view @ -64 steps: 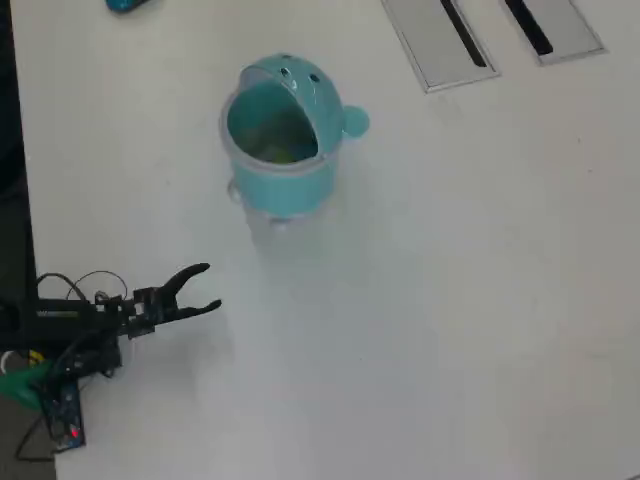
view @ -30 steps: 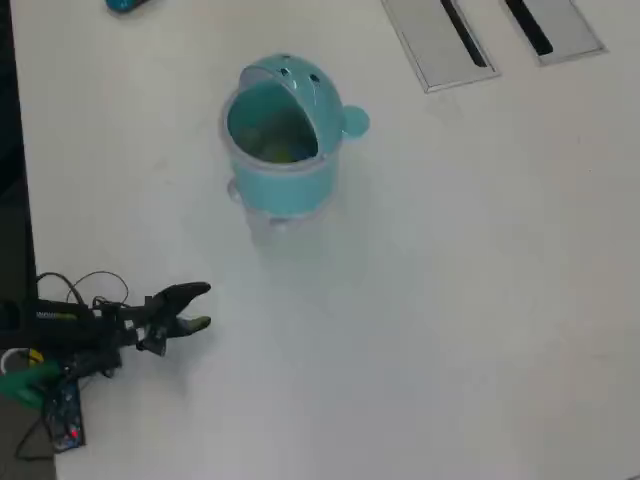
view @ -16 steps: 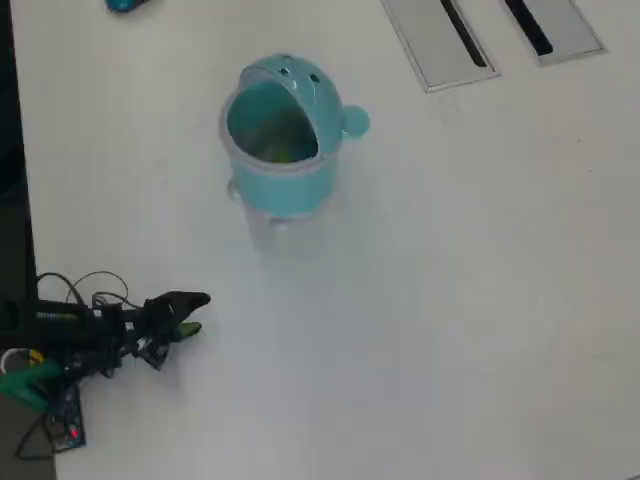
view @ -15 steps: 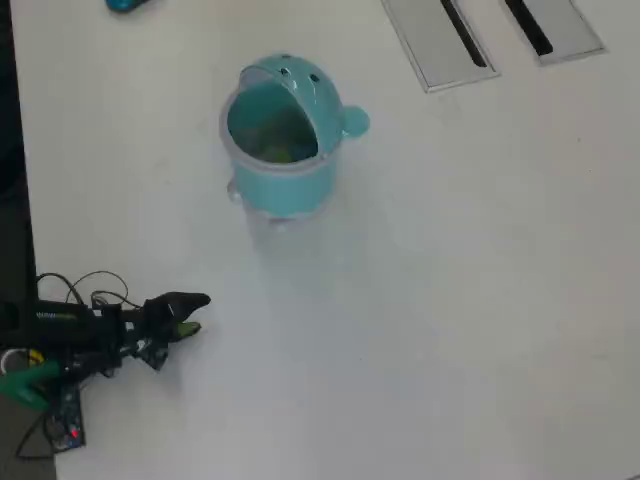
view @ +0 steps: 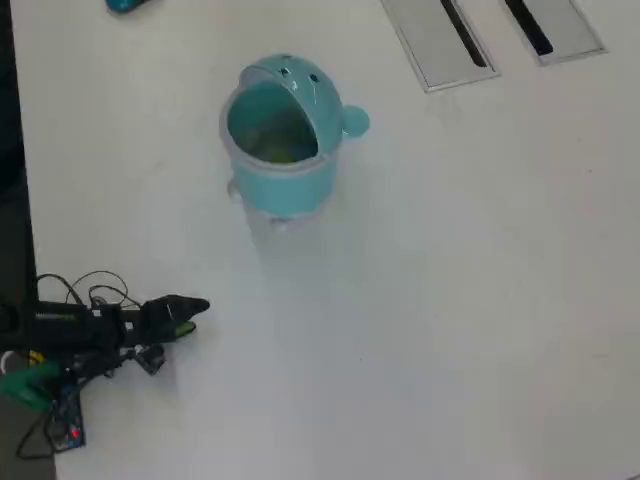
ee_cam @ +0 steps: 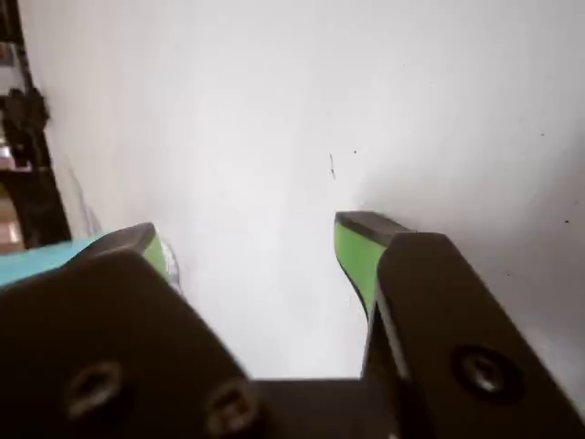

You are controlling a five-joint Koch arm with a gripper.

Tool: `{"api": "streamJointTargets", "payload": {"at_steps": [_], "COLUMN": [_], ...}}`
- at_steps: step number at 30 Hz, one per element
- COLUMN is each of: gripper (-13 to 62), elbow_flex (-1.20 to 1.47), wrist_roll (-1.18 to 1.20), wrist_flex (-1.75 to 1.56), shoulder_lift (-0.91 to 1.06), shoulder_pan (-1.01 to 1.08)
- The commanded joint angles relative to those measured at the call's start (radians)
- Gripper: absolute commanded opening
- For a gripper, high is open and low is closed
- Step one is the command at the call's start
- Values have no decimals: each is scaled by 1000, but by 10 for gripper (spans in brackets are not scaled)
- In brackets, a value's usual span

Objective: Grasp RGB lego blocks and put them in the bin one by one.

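The round light-teal bin [view: 283, 170] stands upright at the upper middle of the white table in the overhead view, its domed lid [view: 300, 80] tipped back and a round knob [view: 354, 122] on its right side. Through the opening a yellow-green patch [view: 283, 152] shows inside, likely one of the lego blocks. My gripper [view: 195, 310] lies low at the table's left side, well below and left of the bin, pointing right. In the wrist view my gripper [ee_cam: 254, 240] is open, its green-padded fingertips [ee_cam: 358, 251] apart over bare white table with nothing between them.
Two flat grey slotted panels [view: 440, 42] [view: 552, 25] sit at the top right of the overhead view. A small teal object [view: 125, 5] peeks in at the top left. The table's dark left edge [view: 10, 150] and loose cables with a circuit board [view: 65, 425] lie by the arm's base.
The gripper has opened slightly and the arm has drawn back, moving lower and slightly left in the overhead view. The bin has not moved.
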Motion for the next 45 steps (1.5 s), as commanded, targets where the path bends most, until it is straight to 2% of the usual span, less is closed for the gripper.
{"api": "streamJointTargets", "payload": {"at_steps": [1, 10, 45], "gripper": [342, 342, 342], "elbow_flex": [71, 71, 71], "wrist_roll": [52, 141, 135], "wrist_flex": [66, 67, 71], "shoulder_lift": [55, 57, 55], "shoulder_pan": [11, 15, 9]}}
